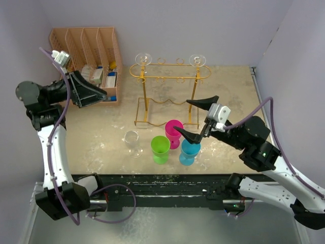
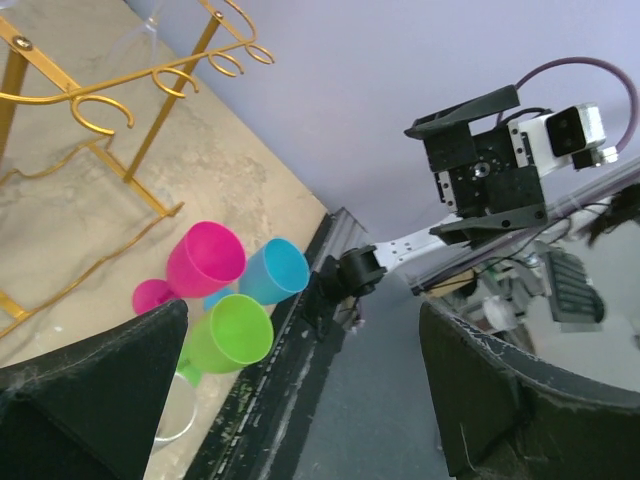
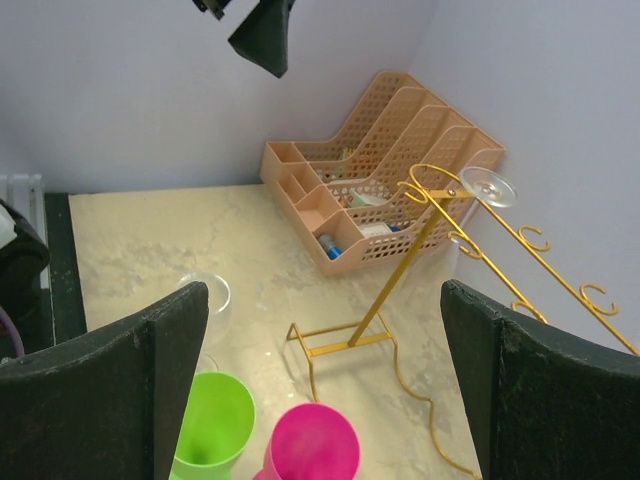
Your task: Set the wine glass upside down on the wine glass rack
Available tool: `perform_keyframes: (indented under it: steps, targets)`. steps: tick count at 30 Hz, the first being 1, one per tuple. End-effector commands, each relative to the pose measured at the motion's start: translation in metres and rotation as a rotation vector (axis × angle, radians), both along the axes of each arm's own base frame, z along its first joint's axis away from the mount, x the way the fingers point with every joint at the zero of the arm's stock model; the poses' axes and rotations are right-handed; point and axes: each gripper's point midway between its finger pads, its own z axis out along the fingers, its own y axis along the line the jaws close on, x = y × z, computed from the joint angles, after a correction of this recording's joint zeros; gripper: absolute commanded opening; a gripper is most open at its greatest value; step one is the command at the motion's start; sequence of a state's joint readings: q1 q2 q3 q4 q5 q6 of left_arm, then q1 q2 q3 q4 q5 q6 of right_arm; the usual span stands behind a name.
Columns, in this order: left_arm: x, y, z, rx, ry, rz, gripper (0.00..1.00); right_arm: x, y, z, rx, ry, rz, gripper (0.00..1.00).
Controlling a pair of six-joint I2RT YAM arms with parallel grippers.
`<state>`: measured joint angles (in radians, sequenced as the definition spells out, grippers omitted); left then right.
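- Pincers: left gripper [image 1: 101,94] with jaws spread wide and nothing between them; raised at the far left, just in front of the file organiser [image 1: 89,43].
- right gripper [image 1: 181,116], jaws likewise wide apart and empty; it hovers right of centre, above the pink goblet [image 1: 174,129] and blue goblet [image 1: 189,151], beside the right post of the rack.
- wine glass [image 1: 131,138], clear, one item; stands upright on the table [image 1: 101,127], just left of the green goblet [image 1: 160,148], nearer than the left end of the rack's base. It is apart from both grippers and touched by neither.
- wine glass rack [image 1: 144,99], thin gold wire with an oval top rail, ring loops, two upright posts and a rectangular base; stands at the far middle of the table.
- hung glasses [image 1: 143,58], clear, two items; their round feet rest on the top rail, one over each post. The bowls below are hard to make out.
- Goblets, plastic, three items in a tight cluster near the rack's base: pink farthest, green near left, blue near right.
- Organiser, peach slotted plastic, far left corner; small items inside, too small to name.
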<state>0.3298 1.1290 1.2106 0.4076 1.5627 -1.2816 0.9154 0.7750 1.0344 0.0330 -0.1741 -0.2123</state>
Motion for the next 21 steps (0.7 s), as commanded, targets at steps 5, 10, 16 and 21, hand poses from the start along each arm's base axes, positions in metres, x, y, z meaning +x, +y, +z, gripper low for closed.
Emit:
perform_keyframes:
  steps: [5,10,16,21]
  targets:
    - [-0.057,-0.006,0.002,0.133,-0.174,-0.009,1.00,-0.020,-0.005,0.003,0.025,-0.119,0.073,1.00]
    - [-0.063,-0.010,0.037,0.084,-0.194,-0.038,0.99,-0.012,-0.006,0.014,0.084,-0.100,0.035,1.00]
    - [-0.015,0.006,0.019,0.044,-0.073,0.130,0.70,0.003,-0.006,0.023,0.138,-0.030,-0.035,1.00]
    - [0.034,0.066,-0.052,0.695,-0.036,0.639,0.68,0.018,-0.009,0.023,0.123,-0.042,-0.109,1.00]
